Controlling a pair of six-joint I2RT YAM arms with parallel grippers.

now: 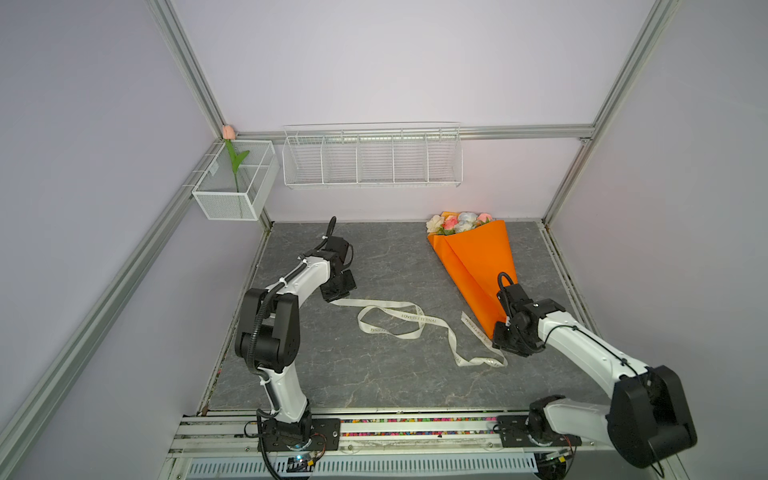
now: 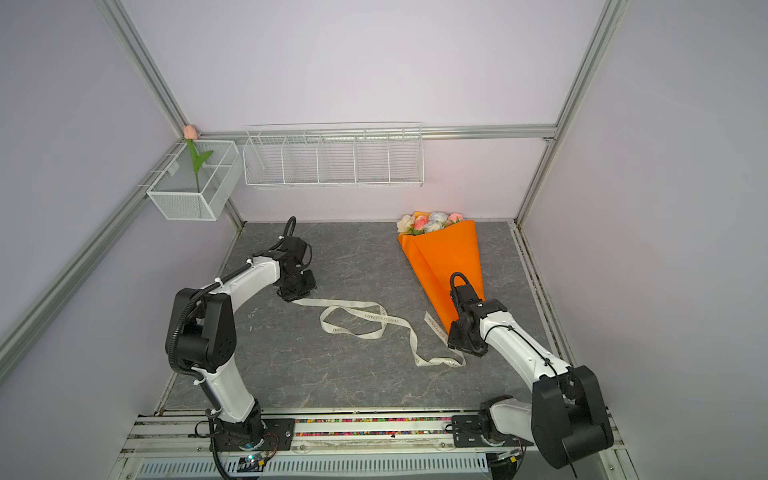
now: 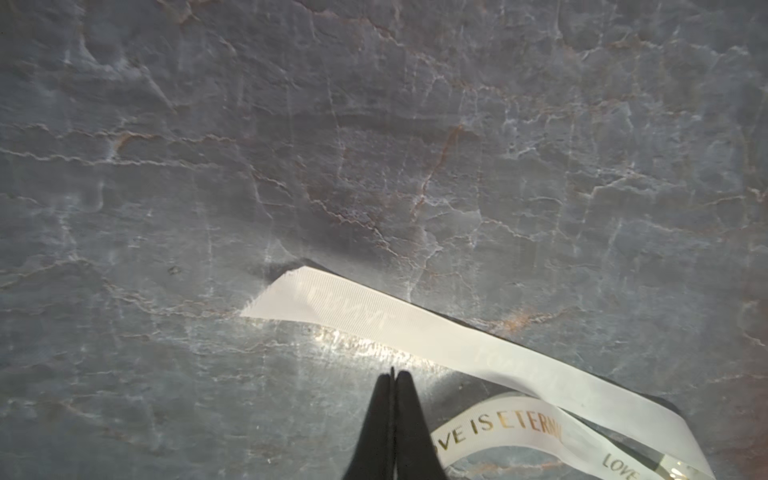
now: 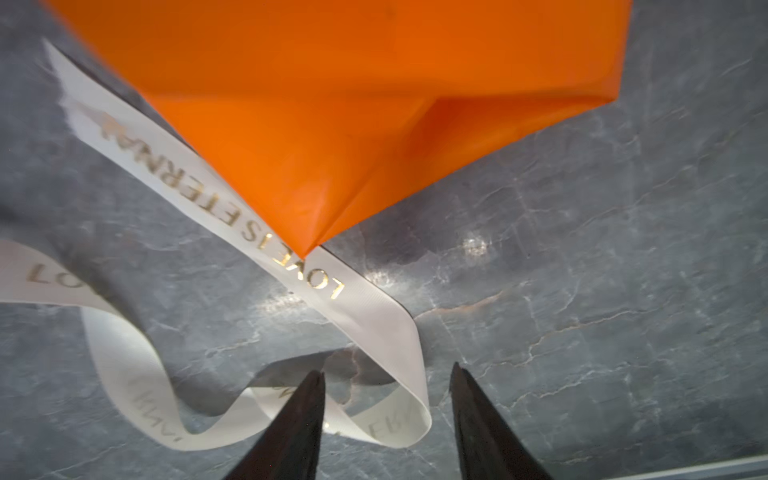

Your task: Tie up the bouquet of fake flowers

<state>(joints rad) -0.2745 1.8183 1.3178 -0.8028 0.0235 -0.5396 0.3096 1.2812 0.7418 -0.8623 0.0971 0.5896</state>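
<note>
- Left gripper (image 3: pixel 392 374) was angled down, jaws pressed together, empty, beside the ribbon (image 3: pixel 374 320).
- Right gripper (image 4: pixel 386 370) was parted about a loose ribbon fold, by the bouquet of fake flowers (image 1: pixel 471 257) laid centre right.
- One tulip (image 1: pixel 227 132) was stood in the mesh basket (image 1: pixel 224 203), upper left.

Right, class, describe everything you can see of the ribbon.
The ribbon is a long cream grosgrain-looking strip printed with gold "LOVE IS ETERNAL". It lies loose and untied on the grey table, looping mid-length. One end lies past the shut left gripper; the orange wrapping overlaps the other stretch, which folds by the open right gripper.
</note>
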